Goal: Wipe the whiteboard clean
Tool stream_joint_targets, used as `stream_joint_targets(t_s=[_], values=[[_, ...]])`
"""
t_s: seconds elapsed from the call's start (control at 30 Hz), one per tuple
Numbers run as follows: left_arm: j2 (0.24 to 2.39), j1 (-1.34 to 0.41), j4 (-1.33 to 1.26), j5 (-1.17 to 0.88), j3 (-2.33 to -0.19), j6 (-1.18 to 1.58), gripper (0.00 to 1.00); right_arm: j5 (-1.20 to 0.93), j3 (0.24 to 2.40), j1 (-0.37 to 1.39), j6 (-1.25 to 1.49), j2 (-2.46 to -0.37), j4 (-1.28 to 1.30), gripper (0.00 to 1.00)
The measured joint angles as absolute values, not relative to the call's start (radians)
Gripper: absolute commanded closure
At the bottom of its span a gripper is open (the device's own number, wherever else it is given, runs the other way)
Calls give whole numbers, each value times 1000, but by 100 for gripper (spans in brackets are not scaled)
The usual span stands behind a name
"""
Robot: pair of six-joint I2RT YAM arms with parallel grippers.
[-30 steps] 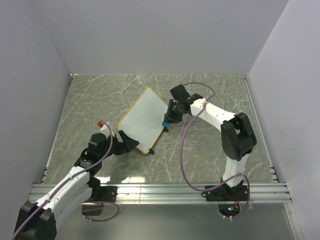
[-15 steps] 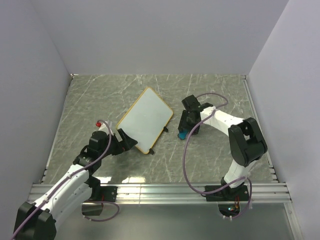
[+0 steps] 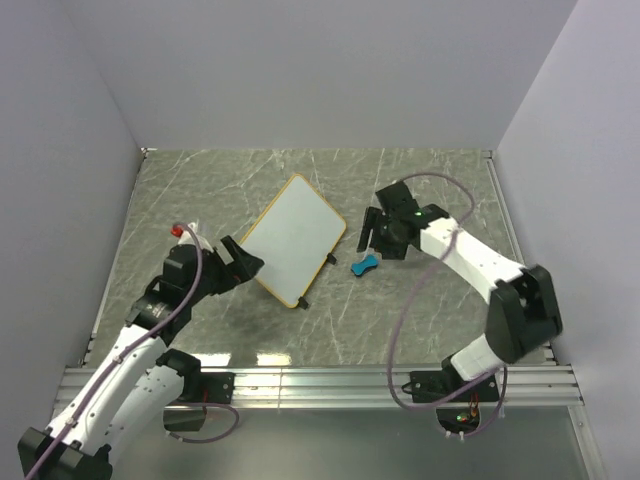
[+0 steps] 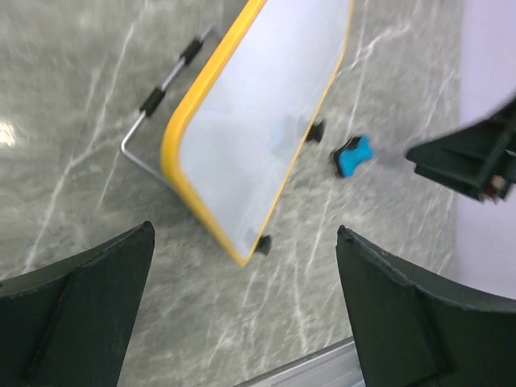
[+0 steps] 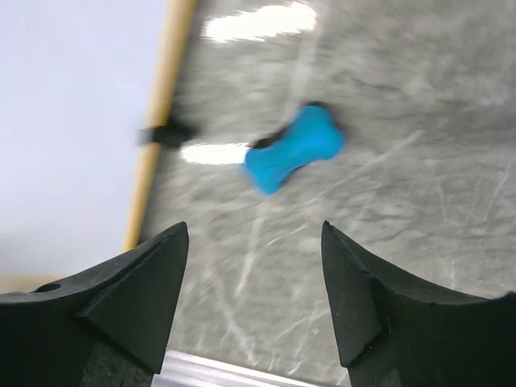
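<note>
Since its jaws stand wide apart just off the near-left edge of the whiteboard, the left gripper grips nothing; the board sits in the middle of the table, its face unmarked. Just right of it, the blue eraser lies loose beside the right gripper, whose jaws are parted and empty, so wiping looks finished.

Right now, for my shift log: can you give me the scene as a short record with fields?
whiteboard: mid table, face white, no black marks visible
eraser: blue, lying on the table just right of the whiteboard, not held
left end effector: open, by the whiteboard's near-left corner, apart from it
right end effector: open, close to the eraser, nothing between its fingers
</note>
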State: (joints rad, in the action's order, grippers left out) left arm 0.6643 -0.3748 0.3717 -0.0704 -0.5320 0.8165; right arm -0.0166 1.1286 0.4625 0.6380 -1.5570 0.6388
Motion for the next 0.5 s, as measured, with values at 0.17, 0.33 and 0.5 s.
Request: stream_joint_targets(t_s=[0.17,0.33,0.5], values=[[667,-375,453,-32,-694,797,1,-100,1152,494,588,-1309,619,23],[709,-375,512,-20,-841,749,1,-154,1179,572,556,-1073,612,16],[723,-375,556,20,-913,692,0,-142,1161,578,556,-883,647,12]])
